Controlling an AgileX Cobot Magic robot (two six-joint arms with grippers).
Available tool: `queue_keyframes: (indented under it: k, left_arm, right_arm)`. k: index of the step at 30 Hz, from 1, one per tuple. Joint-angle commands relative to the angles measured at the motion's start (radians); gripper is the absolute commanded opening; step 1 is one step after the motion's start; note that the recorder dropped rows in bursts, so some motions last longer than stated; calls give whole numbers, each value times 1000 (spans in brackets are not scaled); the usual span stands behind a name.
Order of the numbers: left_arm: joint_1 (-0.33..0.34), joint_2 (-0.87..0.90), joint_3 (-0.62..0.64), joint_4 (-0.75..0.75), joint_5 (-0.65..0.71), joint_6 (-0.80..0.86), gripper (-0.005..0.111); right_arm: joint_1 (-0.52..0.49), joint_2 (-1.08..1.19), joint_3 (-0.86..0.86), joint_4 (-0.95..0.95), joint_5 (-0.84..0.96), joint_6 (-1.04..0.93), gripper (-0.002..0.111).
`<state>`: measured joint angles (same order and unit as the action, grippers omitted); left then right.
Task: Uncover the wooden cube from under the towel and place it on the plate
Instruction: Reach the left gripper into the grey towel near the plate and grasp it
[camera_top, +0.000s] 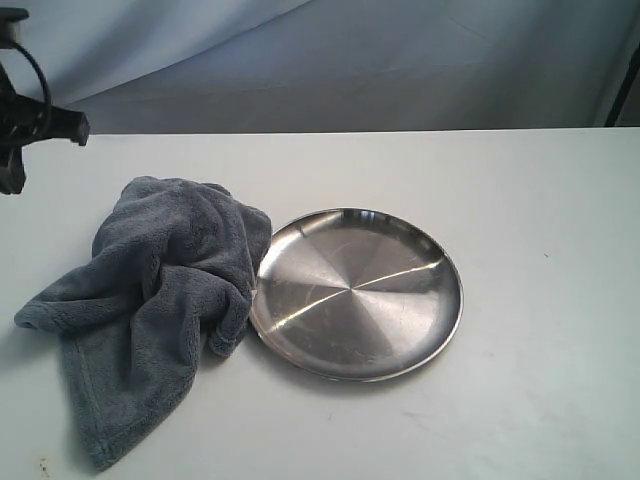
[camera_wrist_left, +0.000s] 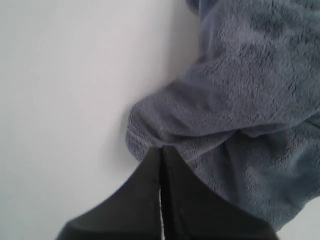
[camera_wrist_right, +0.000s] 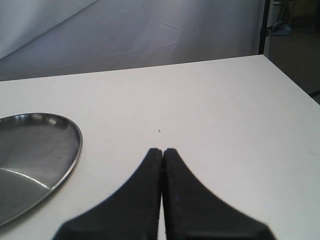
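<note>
Your left gripper (camera_wrist_left: 161, 150) is clenched on nothing, its tips over a fold of the towel (camera_top: 160, 290). The towel lies bunched near the table's (camera_top: 540, 350) left edge, touching the plate (camera_top: 355, 295) at mid-table. The cube is hidden, perhaps under that heap. Your right gripper (camera_wrist_right: 162, 150) is clenched too, above bare table beside the plate.

The towel (camera_top: 150, 300) is lying bunched near the table's left edge, covering whatever is sitting beneath it. The plate (camera_wrist_right: 30, 160) is running off the right wrist view's edge. The exterior view is cropping the left arm (camera_top: 12, 160).
</note>
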<state>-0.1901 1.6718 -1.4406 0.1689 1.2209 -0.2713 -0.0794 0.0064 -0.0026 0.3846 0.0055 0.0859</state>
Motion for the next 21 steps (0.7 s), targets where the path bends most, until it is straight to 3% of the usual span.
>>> queue_keyframes:
  k: [1, 5, 10, 14, 21]
  left_arm:
    - [1, -114, 170, -5, 0, 0, 0]
    - [1, -247, 369, -5, -128, -4, 0]
    - [-1, -370, 570, -205, -214, 329, 0]
    - [-8, -377, 666, -247, -236, 347, 0]
    - [-260, -377, 685, -194, -320, 347, 0]
  right_arm:
    - [0, -6, 3, 5, 12, 4, 3]
    - [0, -6, 3, 5, 12, 4, 3]
    - [0, -6, 3, 5, 12, 4, 3]
    - [0, -6, 3, 5, 12, 4, 3]
    - [0, -6, 3, 5, 12, 4, 3]
